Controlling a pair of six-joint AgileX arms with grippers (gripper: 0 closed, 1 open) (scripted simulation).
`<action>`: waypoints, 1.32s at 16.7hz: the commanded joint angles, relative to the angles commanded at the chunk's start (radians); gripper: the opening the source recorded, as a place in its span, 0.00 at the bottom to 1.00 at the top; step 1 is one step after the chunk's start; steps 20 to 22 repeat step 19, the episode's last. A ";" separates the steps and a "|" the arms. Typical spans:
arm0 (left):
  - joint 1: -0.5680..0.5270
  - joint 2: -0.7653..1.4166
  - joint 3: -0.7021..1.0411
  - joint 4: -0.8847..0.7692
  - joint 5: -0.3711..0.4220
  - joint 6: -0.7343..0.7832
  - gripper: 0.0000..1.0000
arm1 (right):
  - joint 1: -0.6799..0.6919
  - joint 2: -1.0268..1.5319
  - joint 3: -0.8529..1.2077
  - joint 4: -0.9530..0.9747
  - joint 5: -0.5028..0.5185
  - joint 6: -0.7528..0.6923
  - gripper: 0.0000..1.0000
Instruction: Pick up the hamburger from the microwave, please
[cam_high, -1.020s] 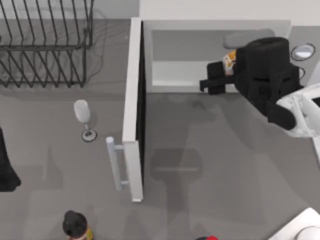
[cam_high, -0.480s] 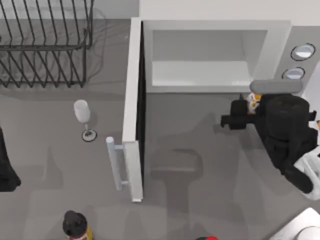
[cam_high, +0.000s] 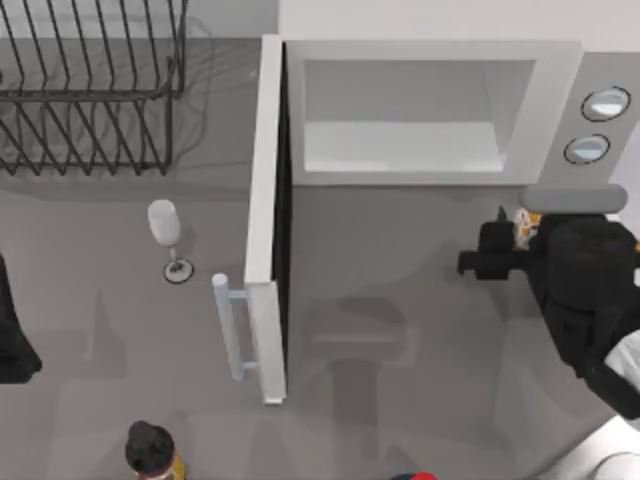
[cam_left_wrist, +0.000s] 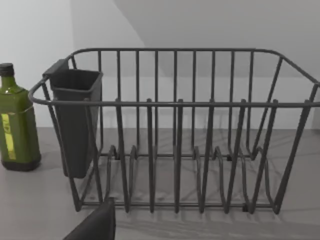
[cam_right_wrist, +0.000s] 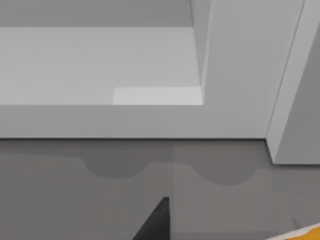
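Gripping hamburger (cam_high: 524, 228), apparently pinched, right gripper (cam_high: 500, 250) hangs outside open microwave (cam_high: 545, 110); left gripper's fingers unclear.

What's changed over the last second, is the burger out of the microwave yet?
Yes. The right gripper, carrying the hamburger, has drawn back out of the microwave cavity toward the table's near right and now hangs in front of the knob panel. The left arm stayed parked at the left edge; the door, wine glass, rack and bottle did not move.
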 joint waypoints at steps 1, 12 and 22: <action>0.000 0.000 0.000 0.000 0.000 0.000 1.00 | 0.000 0.000 0.000 0.000 0.000 0.000 0.08; 0.000 0.000 0.000 0.000 0.000 0.000 1.00 | 0.000 0.000 0.000 0.000 0.000 0.000 0.90; 0.000 0.000 0.000 0.000 0.000 0.000 1.00 | 0.000 0.000 0.000 0.000 0.000 0.000 1.00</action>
